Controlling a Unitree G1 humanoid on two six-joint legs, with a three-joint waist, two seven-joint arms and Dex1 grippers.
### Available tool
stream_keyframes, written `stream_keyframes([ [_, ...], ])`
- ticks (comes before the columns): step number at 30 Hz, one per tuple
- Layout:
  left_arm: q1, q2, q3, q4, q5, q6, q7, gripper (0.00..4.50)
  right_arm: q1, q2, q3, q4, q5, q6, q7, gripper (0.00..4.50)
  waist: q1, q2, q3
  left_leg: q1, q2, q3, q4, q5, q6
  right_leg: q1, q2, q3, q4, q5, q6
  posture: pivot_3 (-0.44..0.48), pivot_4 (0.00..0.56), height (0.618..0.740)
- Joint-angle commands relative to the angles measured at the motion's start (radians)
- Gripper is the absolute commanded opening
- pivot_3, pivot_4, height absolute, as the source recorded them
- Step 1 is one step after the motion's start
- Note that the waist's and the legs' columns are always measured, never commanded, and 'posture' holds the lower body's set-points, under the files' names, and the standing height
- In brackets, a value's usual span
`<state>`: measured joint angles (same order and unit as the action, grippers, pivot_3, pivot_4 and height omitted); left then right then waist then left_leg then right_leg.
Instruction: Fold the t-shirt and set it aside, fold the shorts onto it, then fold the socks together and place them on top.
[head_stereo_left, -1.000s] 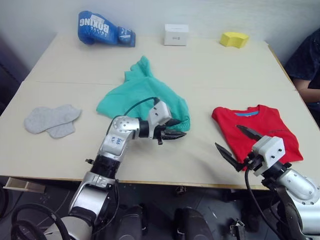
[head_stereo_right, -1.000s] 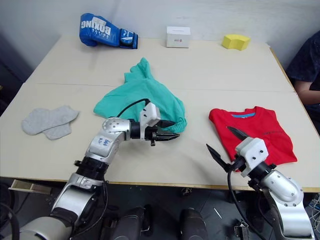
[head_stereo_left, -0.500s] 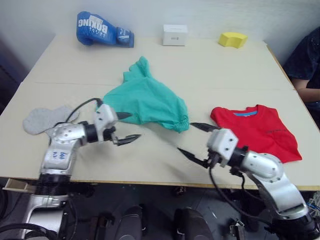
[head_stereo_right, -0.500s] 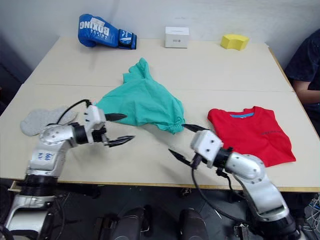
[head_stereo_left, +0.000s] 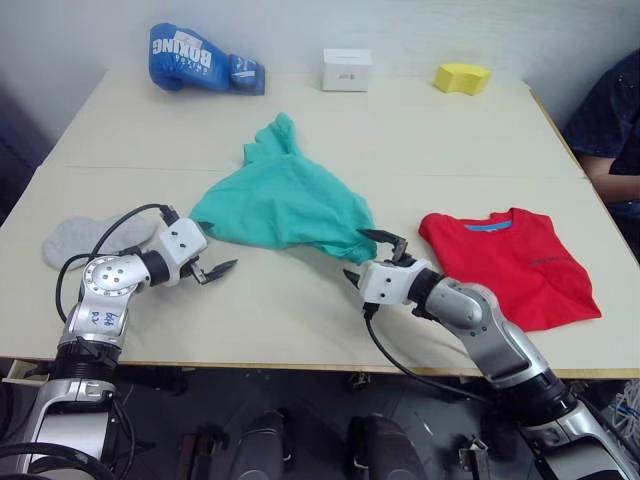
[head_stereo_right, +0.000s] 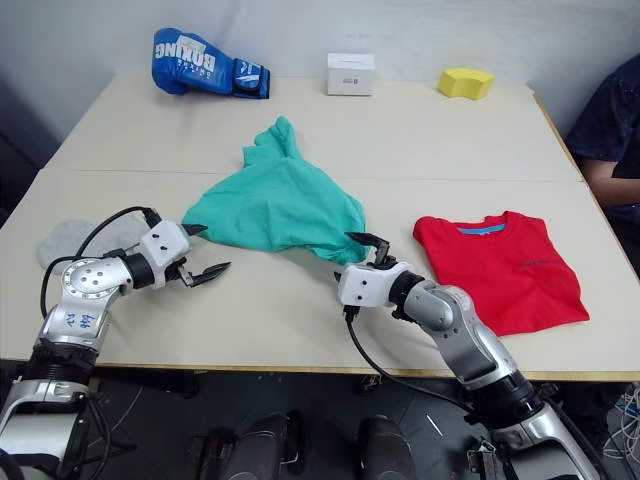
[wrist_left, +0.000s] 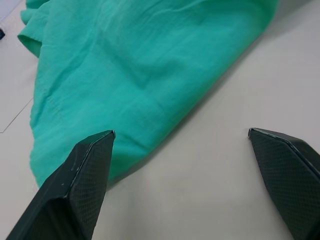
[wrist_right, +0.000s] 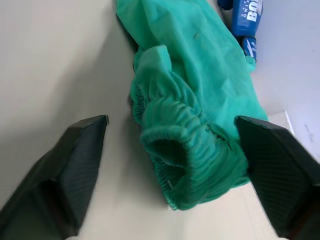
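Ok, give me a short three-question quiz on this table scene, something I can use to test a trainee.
1. True or false: the red t-shirt already lies folded on the robot's right side of the table.
2. Which part of the teal-green shorts does the right gripper face?
A. a leg hem
B. the gathered waistband
C. a pocket
3. Fill in: the blue boxing glove, the white box and the yellow ___ sit along the far edge.

Key
1. True.
2. B; the left gripper, also open, sits at the shorts' other end, near the grey socks.
3. sponge.
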<state>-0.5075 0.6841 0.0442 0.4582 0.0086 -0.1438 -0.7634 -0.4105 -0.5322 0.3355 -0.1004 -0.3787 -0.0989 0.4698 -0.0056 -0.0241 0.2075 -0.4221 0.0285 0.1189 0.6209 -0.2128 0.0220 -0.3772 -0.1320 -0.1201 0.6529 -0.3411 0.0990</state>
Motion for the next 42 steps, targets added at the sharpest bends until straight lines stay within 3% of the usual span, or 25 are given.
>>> stream_keyframes([
  [1,-0.014,0.006,-0.007,0.019,0.016,0.009,0.021,4.5,-0.013,0.022,-0.019,0.003,-0.008,-0.029,-0.027,2.86,0.0,0.0,0.0,0.0,0.0,0.0,0.0,0.0,0.0,0.0,0.0,0.0,0.0,0.0,0.0,0.0,0.15,0.74],
  [6,-0.03,0.011,-0.009,0.043,0.014,0.035,0.032,4.5,-0.014,0.04,-0.032,0.007,-0.001,-0.056,-0.033,0.96,-0.001,0.0,0.0,0.0,0.0,0.0,0.001,0.0,0.0,0.0,0.001,0.0,0.001,0.0,0.0,0.0,0.15,0.74],
  [9,-0.044,0.028,-0.014,0.065,-0.003,0.054,-0.015,4.5,-0.009,0.046,-0.042,-0.009,0.02,-0.069,-0.028,0.05,-0.001,0.0,0.0,0.0,0.0,0.0,0.001,0.0,0.0,0.0,0.001,0.0,0.001,0.0,0.0,0.0,0.15,0.74],
  [13,-0.081,0.033,-0.016,0.104,-0.023,0.068,-0.066,4.5,-0.009,0.087,-0.093,-0.025,0.112,-0.049,-0.024,0.02,-0.003,0.0,0.0,0.0,0.0,0.0,0.001,0.0,0.0,0.0,0.001,-0.001,0.001,0.0,0.0,0.0,0.15,0.74],
  [19,-0.201,-0.016,-0.116,0.257,0.066,-0.03,-0.07,4.5,-0.037,0.127,-0.141,-0.041,0.249,-0.008,0.041,0.02,0.005,0.0,0.0,0.0,0.0,0.001,0.001,0.0,0.0,0.0,0.003,-0.002,0.001,0.0,0.0,0.0,0.15,0.74],
  [30,-0.463,-0.057,-0.311,0.721,0.373,-0.23,0.371,4.5,-0.063,0.094,-0.18,-0.083,0.331,0.001,0.114,0.02,0.004,-0.001,-0.001,0.0,-0.001,0.0,0.008,-0.004,0.007,0.002,0.001,-0.003,0.005,0.0,0.001,0.0,0.15,0.74],
  [35,-0.499,-0.077,-0.318,0.802,0.372,-0.218,0.399,4.5,-0.058,0.077,-0.194,-0.089,0.338,-0.01,0.119,0.02,-0.003,0.0,-0.002,0.001,0.0,0.001,0.008,-0.005,0.007,0.001,0.0,-0.002,0.005,0.0,0.001,0.0,0.15,0.74],
  [38,-0.508,-0.094,-0.288,0.822,0.331,-0.216,0.34,3.87,-0.05,0.069,-0.198,-0.093,0.344,-0.02,0.124,0.0,-0.003,0.0,-0.002,0.002,0.001,0.001,0.008,-0.005,0.007,0.001,0.001,-0.002,0.006,0.0,0.0,0.0,0.15,0.74],
  [42,-0.504,-0.1,-0.238,0.831,0.286,-0.199,0.272,2.56,-0.035,0.064,-0.207,-0.086,0.353,-0.038,0.13,0.0,-0.003,0.0,-0.002,0.001,0.001,0.001,0.008,-0.005,0.006,0.001,0.001,-0.003,0.006,0.0,0.0,0.0,0.15,0.74],
])
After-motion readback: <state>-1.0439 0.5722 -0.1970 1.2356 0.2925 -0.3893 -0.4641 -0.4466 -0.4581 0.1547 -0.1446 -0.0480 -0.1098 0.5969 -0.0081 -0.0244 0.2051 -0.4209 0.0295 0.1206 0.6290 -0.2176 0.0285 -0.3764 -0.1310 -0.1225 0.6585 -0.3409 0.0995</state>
